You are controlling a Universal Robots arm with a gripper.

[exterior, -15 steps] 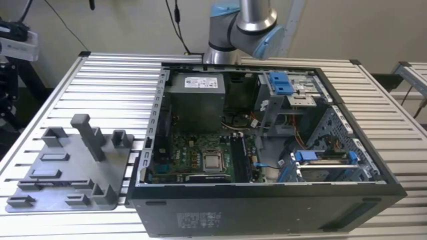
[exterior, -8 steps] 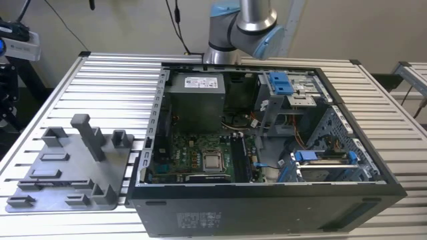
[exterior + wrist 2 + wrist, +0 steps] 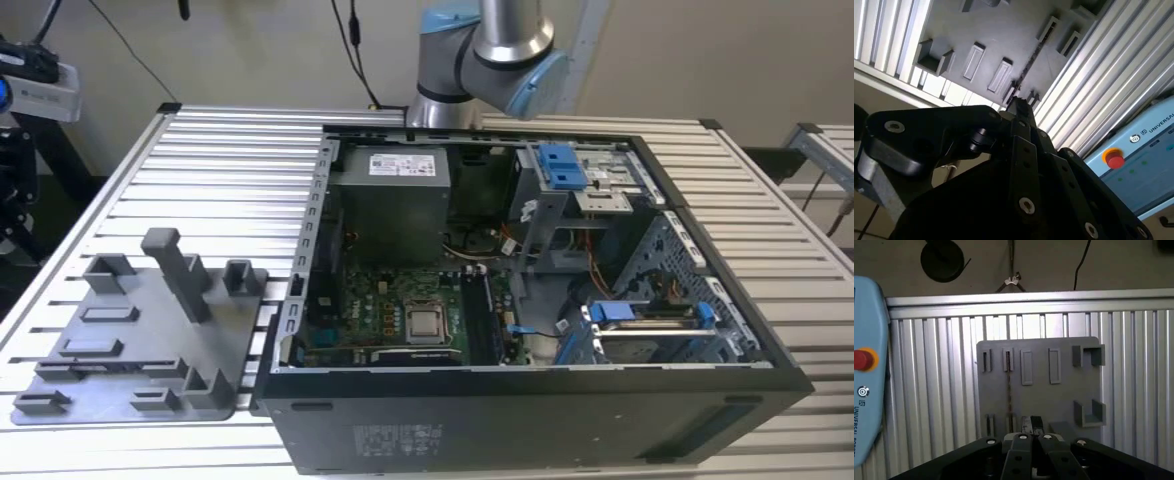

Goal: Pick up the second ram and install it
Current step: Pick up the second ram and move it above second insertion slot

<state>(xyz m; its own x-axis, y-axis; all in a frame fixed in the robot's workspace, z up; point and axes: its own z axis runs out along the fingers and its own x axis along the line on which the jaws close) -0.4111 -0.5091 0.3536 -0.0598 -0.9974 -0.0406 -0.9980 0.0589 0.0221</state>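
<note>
The gripper [image 3: 1030, 424] is seen with its tips pressed together and nothing held between them. The second ram [image 3: 1009, 387] is found out past the tips and well apart from them, on the grey fixture tray [image 3: 1064, 395]. It is stood up on its long thin edge, and each end seems to be tucked into a small slot. It is lined up nearly straight ahead of the tool. The ram is judged to be light and stiff, like a thin flat ruler, so it should not bend or flop when lifted. It is also judged to be easy to break, because little chips are stuck on its flat sides and small metal teeth are likely set along one long edge. A safe hold is thought to be a gentle pinch across the two flat sides, near the middle of the free long edge, so that it is kept level and not tipped. In the first wrist view the ram is seen as one dark line straight out from the tips. In the second wrist view the tool is seen from the side, and the ram [image 3: 1031, 60] is seen slanting away beyond the tips. In the exterior view the arm [image 3: 487, 50] is seen behind the open computer case [image 3: 534, 400], and the tray [image 3: 134, 350] is seen beside the case on the table [image 3: 227, 150]
</note>
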